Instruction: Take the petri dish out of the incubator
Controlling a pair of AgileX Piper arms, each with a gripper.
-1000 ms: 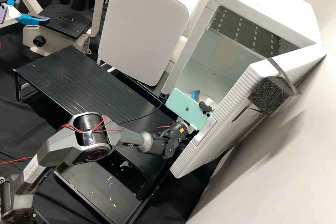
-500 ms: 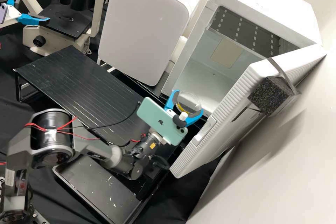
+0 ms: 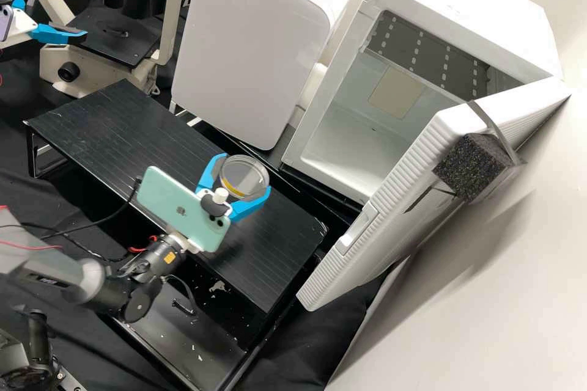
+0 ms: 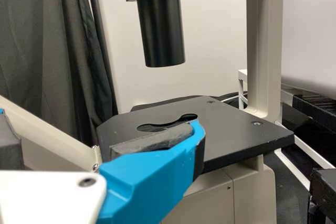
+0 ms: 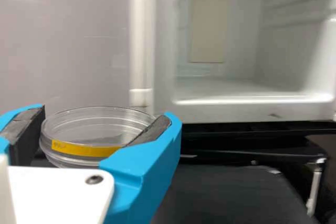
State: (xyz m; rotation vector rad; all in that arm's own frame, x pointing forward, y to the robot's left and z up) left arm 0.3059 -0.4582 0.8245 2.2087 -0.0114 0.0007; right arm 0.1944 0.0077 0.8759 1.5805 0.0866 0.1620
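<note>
Outside the incubator (image 3: 331, 104), my right gripper (image 3: 247, 173) is shut on a clear round petri dish (image 3: 246, 178) with a yellow strip, above the black slatted platform. The right wrist view has the dish (image 5: 100, 124) held level between the two pads of my right gripper (image 5: 107, 116). Behind it the white incubator (image 5: 184, 109) stands with an open front. My left gripper (image 3: 60, 11) is at the far left by the microscope, its fingers spread and holding nothing. Seen from its own wrist, my left gripper (image 4: 100, 124) stands open before the microscope stage.
The incubator door (image 3: 391, 208) stands open toward the front right, with a black foam block (image 3: 469, 168) on it. A white box-shaped unit (image 3: 251, 43) stands left of the incubator. The microscope (image 3: 174, 18) is at the back left, behind the black platform (image 3: 122, 128).
My right gripper has come from inside the incubator, out past its doorway and leftward over the platform, bringing the petri dish. The left gripper stays where it was.
</note>
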